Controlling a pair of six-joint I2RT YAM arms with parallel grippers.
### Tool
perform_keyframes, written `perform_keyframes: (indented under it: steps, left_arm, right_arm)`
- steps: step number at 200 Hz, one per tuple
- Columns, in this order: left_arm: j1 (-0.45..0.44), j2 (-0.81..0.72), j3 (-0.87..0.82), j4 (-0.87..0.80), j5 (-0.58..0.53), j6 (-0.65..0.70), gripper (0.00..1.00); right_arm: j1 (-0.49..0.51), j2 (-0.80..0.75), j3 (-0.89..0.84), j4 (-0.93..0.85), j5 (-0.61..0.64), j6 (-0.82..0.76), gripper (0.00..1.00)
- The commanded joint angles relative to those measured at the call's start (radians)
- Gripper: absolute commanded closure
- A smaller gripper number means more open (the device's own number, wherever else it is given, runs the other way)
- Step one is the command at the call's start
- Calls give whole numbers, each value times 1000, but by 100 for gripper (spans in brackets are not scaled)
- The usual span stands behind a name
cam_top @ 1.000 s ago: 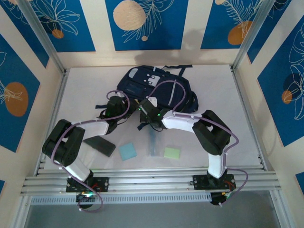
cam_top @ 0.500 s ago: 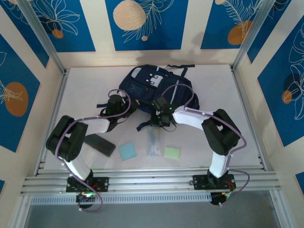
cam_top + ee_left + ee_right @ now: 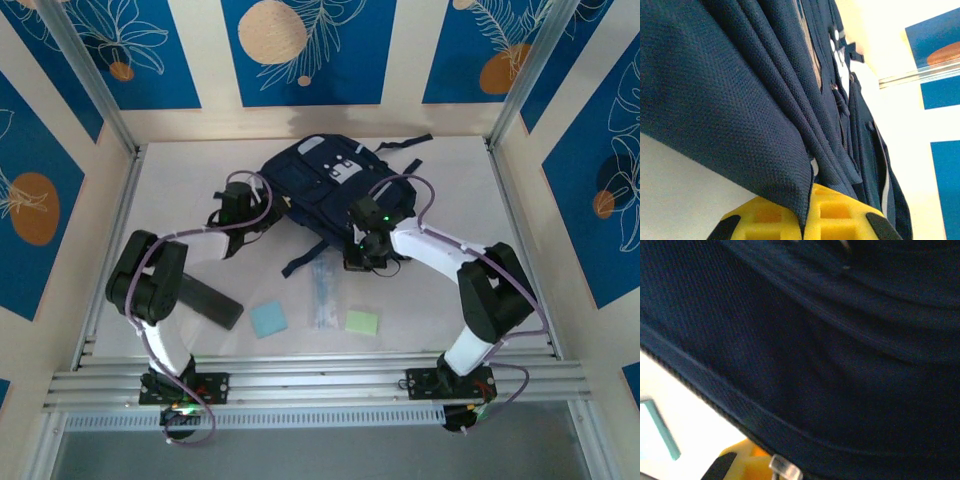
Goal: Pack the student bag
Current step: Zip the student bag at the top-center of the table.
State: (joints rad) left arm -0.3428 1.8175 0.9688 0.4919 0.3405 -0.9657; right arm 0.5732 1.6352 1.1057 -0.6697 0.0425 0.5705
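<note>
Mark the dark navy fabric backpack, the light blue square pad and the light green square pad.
dark navy fabric backpack point(image 3: 303, 188), top external view, on its navy front panel.
light blue square pad point(image 3: 268, 319), top external view, at its centre.
light green square pad point(image 3: 362, 321), top external view, at its centre.

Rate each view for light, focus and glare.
Top external: evenly lit and sharp, with only faint shadows around the bag. Left wrist: the bag's weave is crisp up close, while the table and background are blown out white. Right wrist: underexposed, the fabric dark and soft, and the table at lower left overexposed.
</note>
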Motion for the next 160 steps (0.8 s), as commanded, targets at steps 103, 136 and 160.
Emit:
perform_keyframes:
  steps: [103, 136, 160]
  left_arm:
    - [-24, -88, -214, 154, 68, -204, 24]
    - [-81, -10, -210, 299, 51, -292, 23]
    - [-106, 35, -173, 345, 38, -293, 57]
  right_arm:
    - [58, 166, 205, 226, -450, 192, 100]
    - [89, 183, 224, 249, -476, 215, 100]
    - [100, 171, 199, 251, -509, 225, 100]
